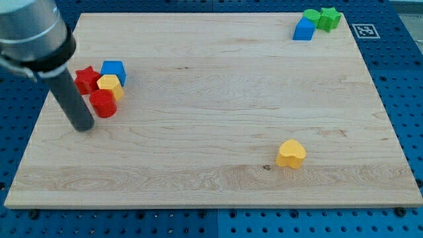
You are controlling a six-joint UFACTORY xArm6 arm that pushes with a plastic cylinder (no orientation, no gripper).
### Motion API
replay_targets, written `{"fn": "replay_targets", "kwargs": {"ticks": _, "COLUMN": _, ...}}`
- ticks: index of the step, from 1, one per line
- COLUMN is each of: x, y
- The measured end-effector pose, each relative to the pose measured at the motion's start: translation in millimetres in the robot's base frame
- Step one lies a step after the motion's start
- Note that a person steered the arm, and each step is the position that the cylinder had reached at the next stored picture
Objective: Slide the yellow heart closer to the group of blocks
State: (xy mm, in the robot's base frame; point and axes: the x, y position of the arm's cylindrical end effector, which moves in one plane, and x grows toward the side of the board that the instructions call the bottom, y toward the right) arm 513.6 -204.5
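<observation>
The yellow heart (pixel 291 153) lies alone on the wooden board (pixel 211 99), toward the view's lower right. A group of blocks sits at the view's left: a red star (pixel 85 79), a blue cube (pixel 114 71), a small yellow block (pixel 109 85) and a red cylinder (pixel 103 104). My tip (pixel 82 127) rests on the board just left of and below the red cylinder, far to the left of the yellow heart.
At the view's top right a blue block (pixel 304 30) touches two green blocks (pixel 322 18). The board lies on a blue pegboard table (pixel 410 79). A black and white marker tag (pixel 364 30) sits past the board's top right corner.
</observation>
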Motion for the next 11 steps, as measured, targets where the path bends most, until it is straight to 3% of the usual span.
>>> {"fn": "replay_targets", "kwargs": {"ticks": 1, "x": 41.3, "y": 60.4}}
{"fn": "replay_targets", "kwargs": {"ticks": 5, "x": 92.2, "y": 339.3}}
{"fn": "replay_targets", "kwargs": {"ticks": 9, "x": 42.9, "y": 335.7}}
{"fn": "replay_targets", "kwargs": {"ticks": 11, "x": 35.4, "y": 294.5}}
